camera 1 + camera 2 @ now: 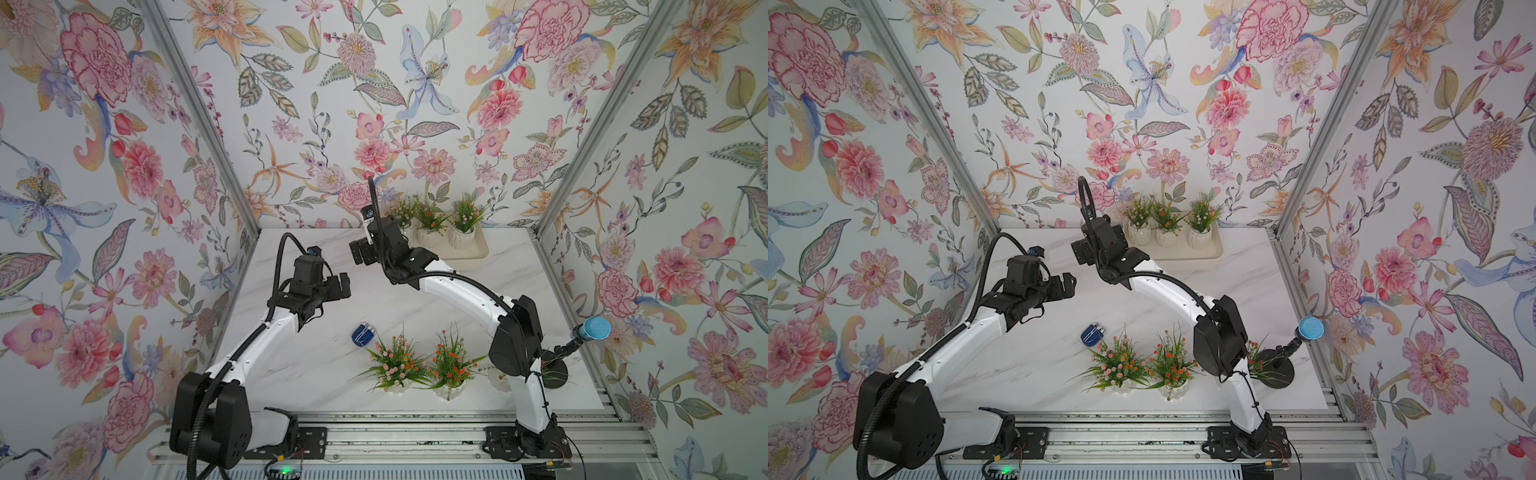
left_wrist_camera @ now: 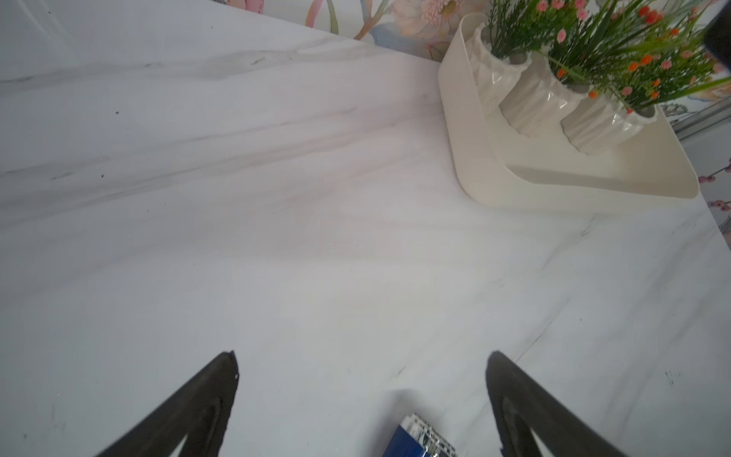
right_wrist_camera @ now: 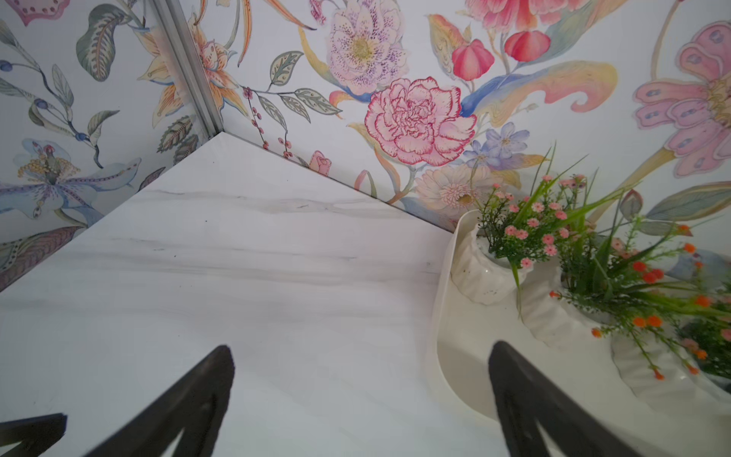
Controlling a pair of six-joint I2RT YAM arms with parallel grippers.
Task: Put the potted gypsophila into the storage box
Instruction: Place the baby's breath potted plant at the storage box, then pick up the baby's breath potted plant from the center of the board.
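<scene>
Right wrist view: right gripper spread, empty, beside shallow cream-white plastic storage box w/ 3 white ribbed potted gypsophila inside; 3 more pots at front. Left gripper spread. Next prob.: fetch front pot.

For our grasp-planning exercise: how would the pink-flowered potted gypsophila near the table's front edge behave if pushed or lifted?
The potted gypsophila spreads wider than its small pot, so it probably tips if pushed high. Its thin sprigs look floppy, likely a poor hold; the ribbed pot seems stiffer.

Left claw spread wide, right claw likewise gaping, both seemingly held aloft
</scene>
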